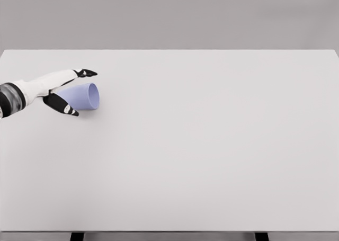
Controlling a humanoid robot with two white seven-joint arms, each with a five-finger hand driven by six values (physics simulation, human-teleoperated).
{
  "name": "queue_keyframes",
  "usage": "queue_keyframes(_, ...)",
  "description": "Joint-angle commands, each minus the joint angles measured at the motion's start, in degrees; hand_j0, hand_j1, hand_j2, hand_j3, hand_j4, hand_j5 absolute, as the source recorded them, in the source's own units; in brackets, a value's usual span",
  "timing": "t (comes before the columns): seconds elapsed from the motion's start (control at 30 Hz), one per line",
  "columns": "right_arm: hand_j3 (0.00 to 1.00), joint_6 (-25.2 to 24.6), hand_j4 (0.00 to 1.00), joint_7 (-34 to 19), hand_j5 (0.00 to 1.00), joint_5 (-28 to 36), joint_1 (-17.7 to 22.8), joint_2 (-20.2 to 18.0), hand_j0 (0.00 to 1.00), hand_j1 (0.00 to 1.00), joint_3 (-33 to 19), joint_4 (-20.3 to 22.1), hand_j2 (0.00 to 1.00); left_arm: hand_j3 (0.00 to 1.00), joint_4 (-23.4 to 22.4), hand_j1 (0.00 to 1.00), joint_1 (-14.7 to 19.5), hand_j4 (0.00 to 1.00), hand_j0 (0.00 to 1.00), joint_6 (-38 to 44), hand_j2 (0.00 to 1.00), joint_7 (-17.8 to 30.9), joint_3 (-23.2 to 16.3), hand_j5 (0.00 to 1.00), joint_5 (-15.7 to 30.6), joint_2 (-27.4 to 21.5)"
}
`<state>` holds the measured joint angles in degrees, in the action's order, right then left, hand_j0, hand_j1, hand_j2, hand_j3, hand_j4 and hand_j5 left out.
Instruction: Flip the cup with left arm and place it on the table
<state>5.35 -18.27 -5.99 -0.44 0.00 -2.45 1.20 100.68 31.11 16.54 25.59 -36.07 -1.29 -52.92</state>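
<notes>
Head view: left hand fingers open on either side of lilac cup, cup on side.

Surface: a wide, plain white table spanning nearly the whole head view, its far edge straight against a grey backdrop.
Supports: two dark legs show under the table's near edge.
Resting on it: a pale lavender cup, on its side at the table's far left, open mouth turned rightward.
</notes>
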Motion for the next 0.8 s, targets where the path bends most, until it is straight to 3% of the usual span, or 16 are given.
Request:
queue_keyframes(0.0, 1.0, 0.01, 1.0, -0.02, 1.0, 0.02, 0.0, 0.0, 1.0, 1.0, -0.01, -0.05, 1.0, 0.97, -0.48, 0.97, 0.0, 0.97, 0.97, 0.07, 0.97, -0.01, -0.32, 0.97, -0.82, 0.54)
queue_keyframes(0.77, 1.0, 0.01, 1.0, -0.02, 1.0, 0.02, 0.0, 0.0, 1.0, 1.0, -0.01, -0.05, 1.0, 0.97, -7.25, 0.97, 0.09, 0.97, 0.97, -0.1, 0.97, -0.27, -1.11, 0.97, -6.09, 5.81)
